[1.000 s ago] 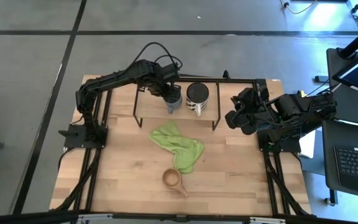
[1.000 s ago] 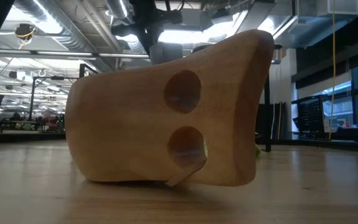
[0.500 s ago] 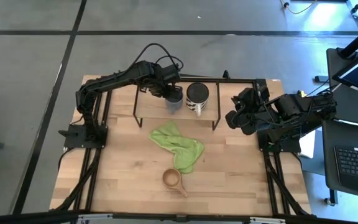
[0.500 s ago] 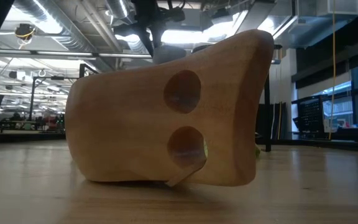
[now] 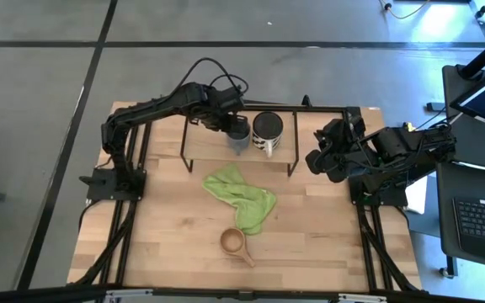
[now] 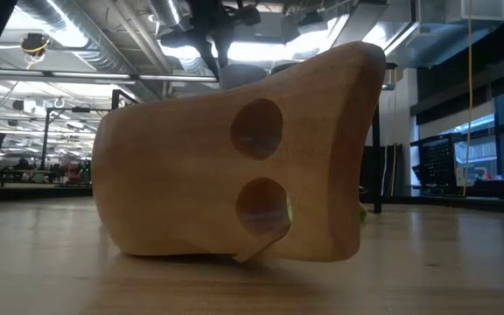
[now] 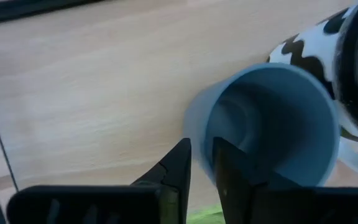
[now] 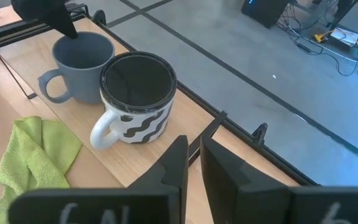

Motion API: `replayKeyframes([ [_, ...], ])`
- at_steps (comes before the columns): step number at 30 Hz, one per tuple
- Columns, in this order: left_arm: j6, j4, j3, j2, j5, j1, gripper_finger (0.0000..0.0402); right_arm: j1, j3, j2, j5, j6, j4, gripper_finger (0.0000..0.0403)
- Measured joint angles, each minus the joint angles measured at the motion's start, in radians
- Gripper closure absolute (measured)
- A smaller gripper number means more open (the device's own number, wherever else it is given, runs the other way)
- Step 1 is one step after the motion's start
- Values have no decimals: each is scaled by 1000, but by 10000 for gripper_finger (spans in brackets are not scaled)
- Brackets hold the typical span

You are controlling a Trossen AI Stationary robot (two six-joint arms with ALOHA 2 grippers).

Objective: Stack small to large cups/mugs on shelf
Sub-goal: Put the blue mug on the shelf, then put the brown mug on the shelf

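Note:
The grey-blue mug (image 5: 240, 133) stands on the shelf (image 5: 205, 139), next to a large white mug with black wavy bands and a dark inside (image 5: 268, 130). My left gripper (image 5: 234, 124) is part open around the grey-blue mug's rim, which also shows in the left wrist view (image 7: 272, 118) and the right wrist view (image 8: 82, 59). The small tan wooden cup (image 5: 232, 242) stands on the tabletop near its front edge and fills the low view (image 6: 234, 157). My right gripper (image 5: 314, 160) is shut and empty off the shelf's right end. My left gripper has one finger (image 7: 229, 168) inside the grey-blue mug and the other (image 7: 180, 165) outside, with the rim wall (image 7: 199, 127) between them. The fingers come from above, slanting in from the table's left. The mug is upright, its base on the shelf board (image 8: 73, 93), its handle (image 8: 45, 87) free.
A crumpled green cloth (image 5: 241, 198) lies on the tabletop between the shelf and the wooden cup. The shelf's black legs (image 5: 291, 168) stand at its ends. A desk with a keyboard (image 5: 482, 219) stands beyond the table's right edge.
My left gripper has carried the grey-blue mug a little toward the table's far edge and toward the large mug. The mug, seen more from the side a second ago, now stands more upright beside the large mug.

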Motion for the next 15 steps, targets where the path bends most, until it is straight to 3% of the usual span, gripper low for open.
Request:
replayKeyframes([
  [8, 1, -49, 1, -95, -105, -63, 325, 0, 0, -4, -6, 1, 0, 357],
  [15, -18, -53, 2, -176, -327, -286, 328, -2, 0, -2, -156, -5, 57, 357],
])
